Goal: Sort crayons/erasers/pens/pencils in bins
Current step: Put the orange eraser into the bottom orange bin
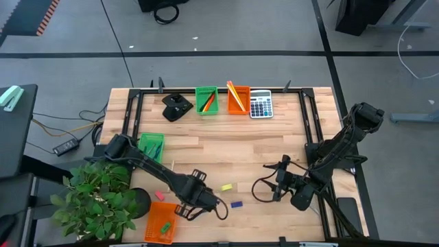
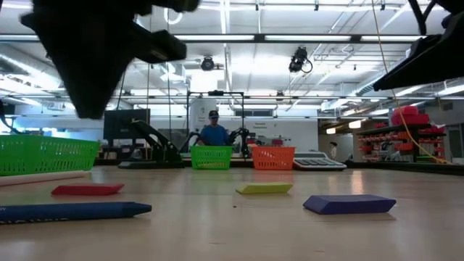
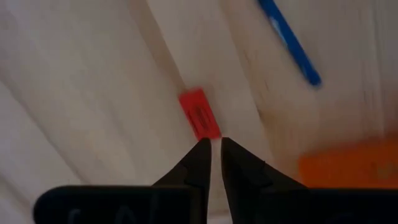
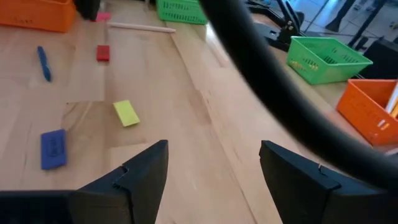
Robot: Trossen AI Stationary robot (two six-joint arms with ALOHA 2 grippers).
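Left pincer (image 3: 212, 144) hovering nearly closed, empty, over red eraser (image 3: 199, 114) (light, rubbery; grip long sides); right pincer (image 4: 214, 163) waiting open.

Overhead looks straight down; low camera sits level — both share the yellow eraser (image 1: 226, 186).

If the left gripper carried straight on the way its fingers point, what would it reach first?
Most likely the red eraser: in the left wrist view it lies just beyond the nearly closed tips of the left gripper, empty. How far above the table they hang is unclear.
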